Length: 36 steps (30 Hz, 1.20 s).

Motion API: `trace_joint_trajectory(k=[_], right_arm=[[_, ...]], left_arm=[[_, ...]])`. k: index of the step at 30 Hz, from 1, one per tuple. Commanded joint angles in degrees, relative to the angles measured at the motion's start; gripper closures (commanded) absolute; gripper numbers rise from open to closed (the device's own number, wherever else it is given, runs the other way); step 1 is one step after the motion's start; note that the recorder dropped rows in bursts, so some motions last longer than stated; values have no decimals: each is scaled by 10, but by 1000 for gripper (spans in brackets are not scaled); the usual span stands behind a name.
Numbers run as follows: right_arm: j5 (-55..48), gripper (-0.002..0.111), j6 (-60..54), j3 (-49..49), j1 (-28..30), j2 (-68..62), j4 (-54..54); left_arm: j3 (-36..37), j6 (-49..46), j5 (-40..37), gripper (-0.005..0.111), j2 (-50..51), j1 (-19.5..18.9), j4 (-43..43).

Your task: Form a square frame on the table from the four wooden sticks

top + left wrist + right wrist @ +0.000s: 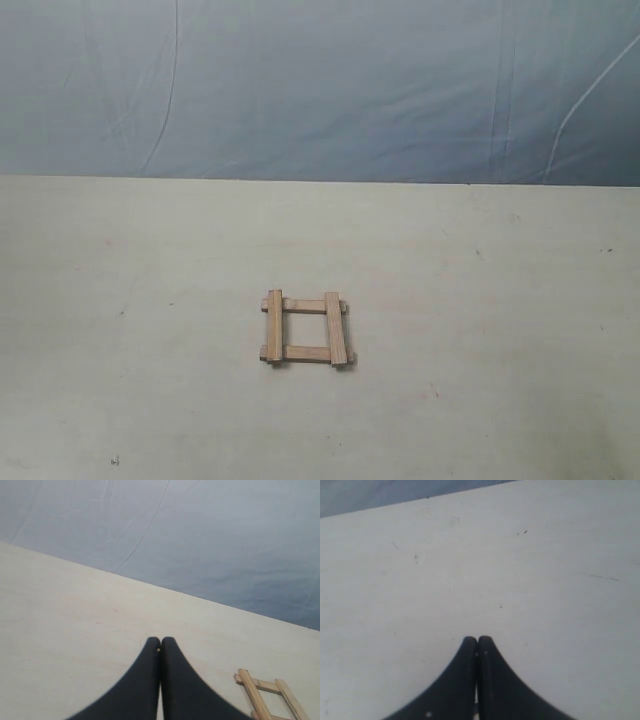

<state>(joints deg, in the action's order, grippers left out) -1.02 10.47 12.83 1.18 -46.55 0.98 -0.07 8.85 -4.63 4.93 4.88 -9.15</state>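
Wooden sticks (307,306), four of them, are lying as one square frame (273,328) near the middle of the table (480,300), ends overlapping. The exterior view is showing the whole frame, the left wrist view just part of it (the right wrist view, only table). Left gripper (160,641) and right gripper (477,640) are both hanging pinched together over the table, gripping nothing.

Soft even light, table (545,555) washed pale in R wrist view, ext view grainy
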Motion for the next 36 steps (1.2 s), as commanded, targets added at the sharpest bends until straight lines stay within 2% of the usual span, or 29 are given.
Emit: trace_joint_trajectory(k=[1,8,13,15,22,36], right_arm=[[21,109,2,-88,3,164,-1],[23,109,2,-128,3,346,-1],[-178,109,2,-128,5,441,-1],[-216,109,2,-128,5,459,-2],[-216,109,0,-128,5,465,-14],[-204,109,-28,-128,-1,465,36]], left_arm=[[1,-1,0,107,-3,-1,0],[1,-1,2,107,-3,-1,14],[1,-1,14,107,-3,-2,63],[1,-1,23,107,-3,-2,88],[1,-1,46,107,-3,-2,139],[1,-1,42,107,-3,-2,140]])
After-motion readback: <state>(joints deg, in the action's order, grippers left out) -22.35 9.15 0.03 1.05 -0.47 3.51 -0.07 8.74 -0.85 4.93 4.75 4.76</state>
